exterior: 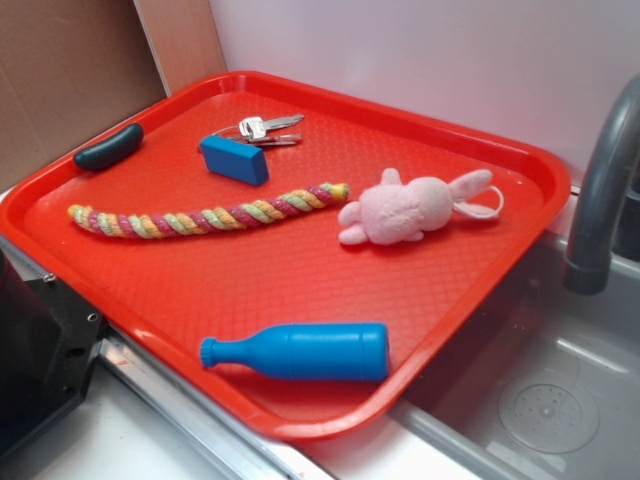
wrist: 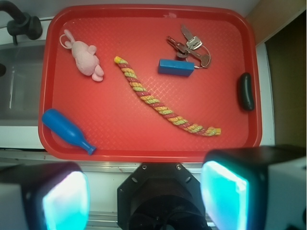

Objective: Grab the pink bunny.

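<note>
The gripper hangs high above the near edge of the red tray, its jaws spread wide and holding nothing, with the two lit pads at the bottom of the wrist view. That height probably serves to take in the whole tray before a target is picked.

The pink bunny lies flat on its side in the far right part of the tray in the exterior view, ears and thin loop strap pointing right towards the rim. It lies just beside the end of the braided rope but apart from it, so the jaws should have room to come down around its body.

On the tray there are one bunny, one rope, one blue bottle, one blue block, one bunch of keys and one dark oblong piece. A grey faucet stands over the sink at right.
</note>
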Tool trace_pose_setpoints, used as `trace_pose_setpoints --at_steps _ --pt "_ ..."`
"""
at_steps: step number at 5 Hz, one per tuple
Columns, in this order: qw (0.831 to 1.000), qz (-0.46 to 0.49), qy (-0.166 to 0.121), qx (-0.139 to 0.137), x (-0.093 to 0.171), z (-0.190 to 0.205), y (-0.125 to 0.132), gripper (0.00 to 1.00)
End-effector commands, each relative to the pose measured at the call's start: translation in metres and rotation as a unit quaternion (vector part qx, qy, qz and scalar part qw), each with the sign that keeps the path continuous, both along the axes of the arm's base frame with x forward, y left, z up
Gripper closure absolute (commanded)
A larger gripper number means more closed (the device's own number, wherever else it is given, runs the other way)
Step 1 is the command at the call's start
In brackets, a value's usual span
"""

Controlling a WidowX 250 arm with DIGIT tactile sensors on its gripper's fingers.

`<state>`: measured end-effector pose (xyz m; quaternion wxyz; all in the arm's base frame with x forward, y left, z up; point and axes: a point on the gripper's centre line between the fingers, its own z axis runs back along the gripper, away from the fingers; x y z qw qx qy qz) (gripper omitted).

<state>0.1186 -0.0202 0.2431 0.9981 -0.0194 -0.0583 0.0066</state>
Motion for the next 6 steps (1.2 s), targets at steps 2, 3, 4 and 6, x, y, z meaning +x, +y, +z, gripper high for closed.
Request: trace_pose_setpoints --at_steps 2,3,4,6 --pt "1.0 -0.013 -0.016 0.001 0.019 -0.006 -0.006 0.0" --pt "0.999 -0.022 -0.034 0.017 0.038 -0.015 -0.018 0.0" --pt "0.995 -0.054 -0.087 0.008 0.07 -0.033 -0.038 0.0" --pt "0.992 -0.078 -0.1 -0.006 0.125 -0.07 -0.071 0.0"
